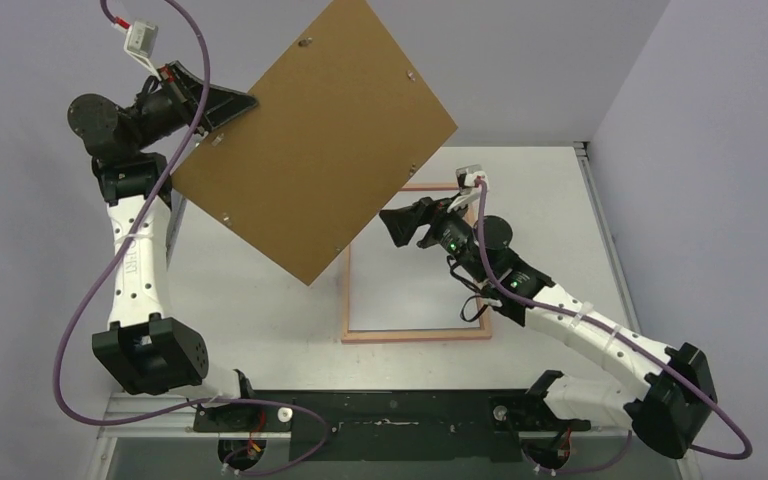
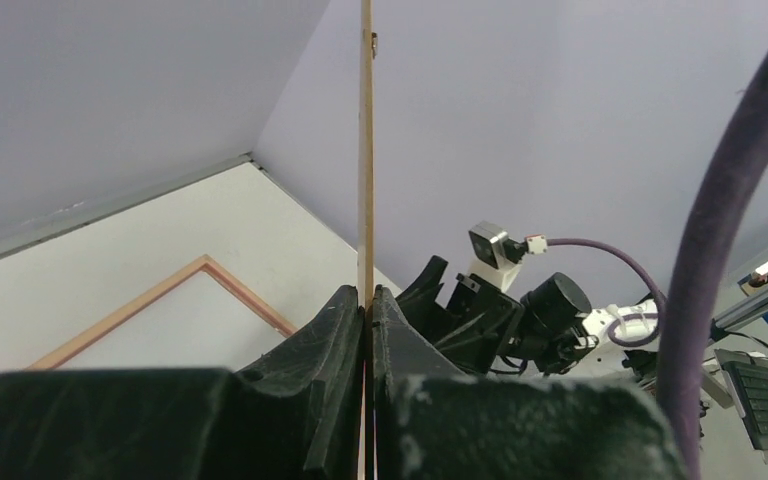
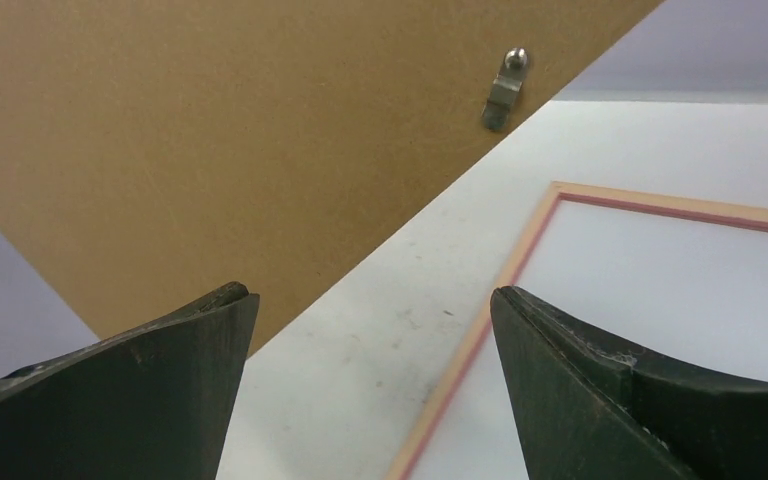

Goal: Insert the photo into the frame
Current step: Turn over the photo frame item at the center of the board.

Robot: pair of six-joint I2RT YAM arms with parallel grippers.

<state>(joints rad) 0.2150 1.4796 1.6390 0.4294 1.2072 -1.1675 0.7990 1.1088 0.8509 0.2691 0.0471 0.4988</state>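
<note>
The left claw (image 2: 367, 300) is pressed together on one edge of the brown board (image 1: 320, 130), holding it tilted in the air above the counter's (image 1: 250, 300) far left part. In the top view the board's lower right edge overlaps the frame's left rail. The frame (image 1: 415, 336) lies flat on the counter, right of the middle and towards the far edge. The right claw (image 3: 370, 300) is spread wide and empty over the frame's far left corner, apparently clear of the rail, though the gap is hard to judge.
</note>
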